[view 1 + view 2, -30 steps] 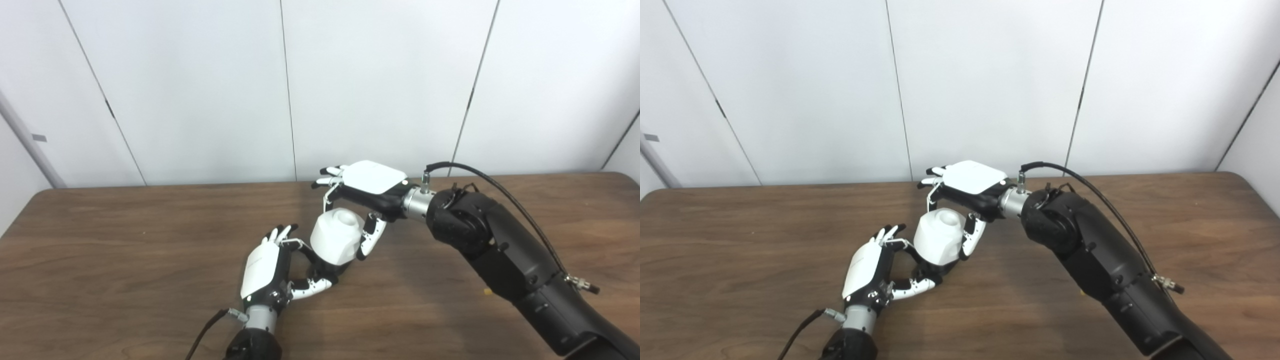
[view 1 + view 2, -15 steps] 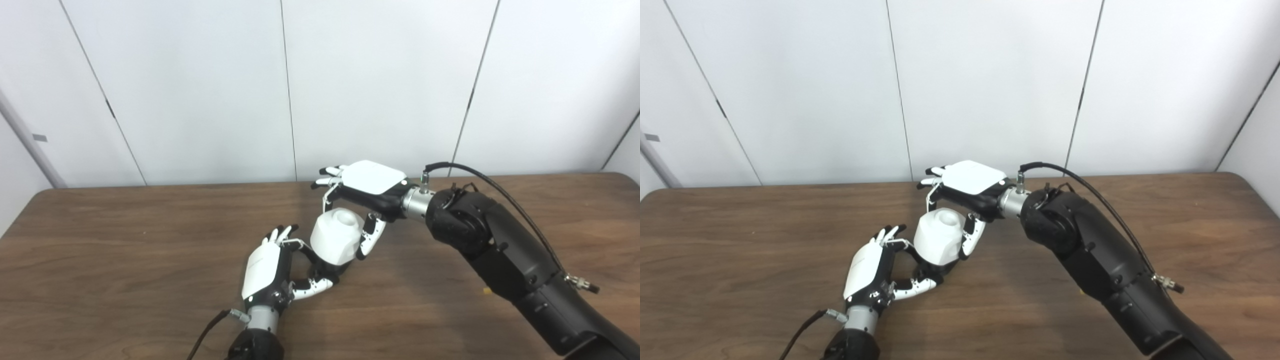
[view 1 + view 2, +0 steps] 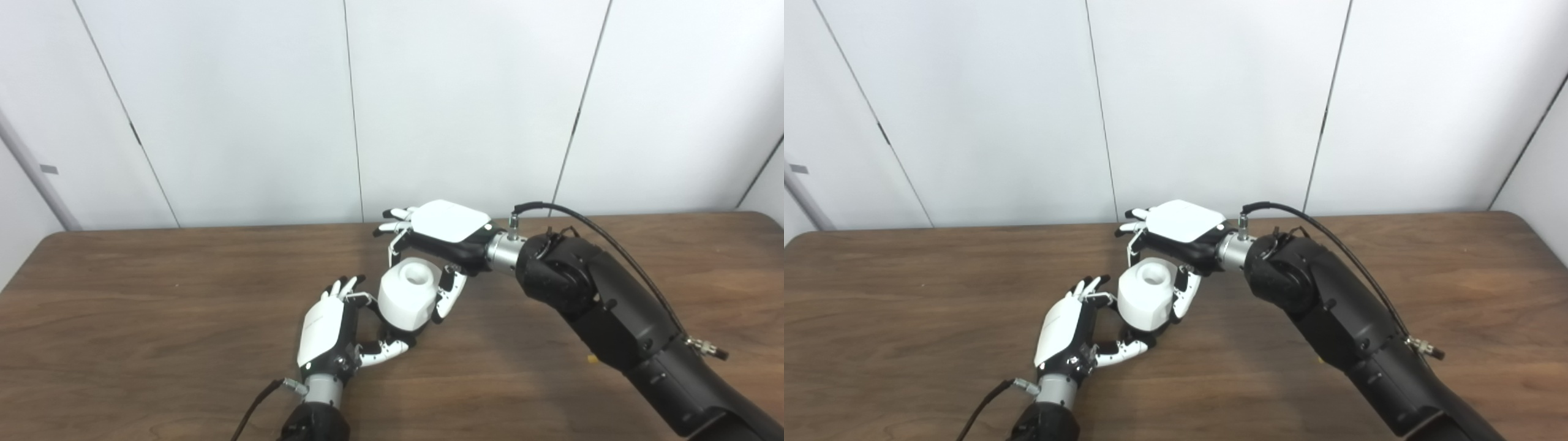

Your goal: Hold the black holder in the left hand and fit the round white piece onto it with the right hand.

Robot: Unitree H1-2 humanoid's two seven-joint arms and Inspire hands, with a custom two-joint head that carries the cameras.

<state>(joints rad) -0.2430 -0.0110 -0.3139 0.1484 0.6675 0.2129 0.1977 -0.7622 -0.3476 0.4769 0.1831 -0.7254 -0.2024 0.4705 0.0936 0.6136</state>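
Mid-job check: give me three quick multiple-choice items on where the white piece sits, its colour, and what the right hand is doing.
1. The round white piece is:
A. above the left hand
B. at the table's right edge
C. lying flat on the table by itself

2. The piece's colour:
A. black
B. white
C. red

3. The right hand is:
A. open, away from the piece
B. resting flat on the table
C. shut on the piece

Key: 1 A, it sits over the left fingers; 2 B, plainly white; 3 C, the fingers and thumb bracket it.
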